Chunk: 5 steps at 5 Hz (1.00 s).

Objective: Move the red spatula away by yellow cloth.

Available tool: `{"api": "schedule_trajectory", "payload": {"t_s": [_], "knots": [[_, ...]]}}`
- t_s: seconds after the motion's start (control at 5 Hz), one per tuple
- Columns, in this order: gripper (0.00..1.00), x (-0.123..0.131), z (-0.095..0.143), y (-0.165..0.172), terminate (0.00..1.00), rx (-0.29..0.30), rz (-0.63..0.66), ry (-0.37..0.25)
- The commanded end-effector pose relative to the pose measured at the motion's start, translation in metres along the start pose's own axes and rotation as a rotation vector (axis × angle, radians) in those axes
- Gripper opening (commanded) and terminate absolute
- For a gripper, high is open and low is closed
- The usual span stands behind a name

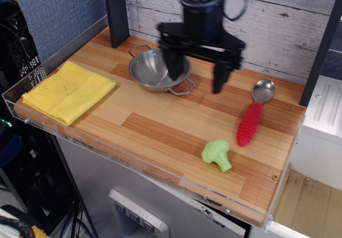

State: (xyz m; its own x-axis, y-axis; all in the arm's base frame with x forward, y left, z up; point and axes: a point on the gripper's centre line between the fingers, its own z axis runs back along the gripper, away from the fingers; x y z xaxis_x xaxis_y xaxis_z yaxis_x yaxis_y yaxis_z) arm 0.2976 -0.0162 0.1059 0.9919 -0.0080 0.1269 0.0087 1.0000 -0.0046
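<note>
The red spatula [251, 121] lies flat on the wooden table near the right side, ribbed red handle toward the front, silver bowl [263, 90] toward the back wall. The yellow cloth [68, 91] lies folded at the table's left front corner. My gripper [196, 73] hangs above the table's middle, over the right rim of the steel pan, well left of the spatula. Its two black fingers [220, 73] are spread wide apart and hold nothing.
A steel pan [156, 68] with two wire handles stands at the back middle. A green broccoli toy [217, 153] lies in front of the spatula's handle. A dark post [116, 10] stands at the back left. A clear acrylic lip [133, 160] edges the table.
</note>
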Motion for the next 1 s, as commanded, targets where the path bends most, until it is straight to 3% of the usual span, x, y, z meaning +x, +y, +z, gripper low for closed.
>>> {"api": "schedule_trajectory", "payload": {"t_s": [0.0, 0.6, 0.8], "knots": [[1.00, -0.012, 0.032, 0.019, 0.00, -0.001, -0.102, 0.008], [1.00, -0.031, 0.033, 0.037, 0.00, 0.090, 0.057, -0.021], [1.00, -0.031, 0.033, 0.037, 1.00, 0.090, 0.057, -0.021]]}}
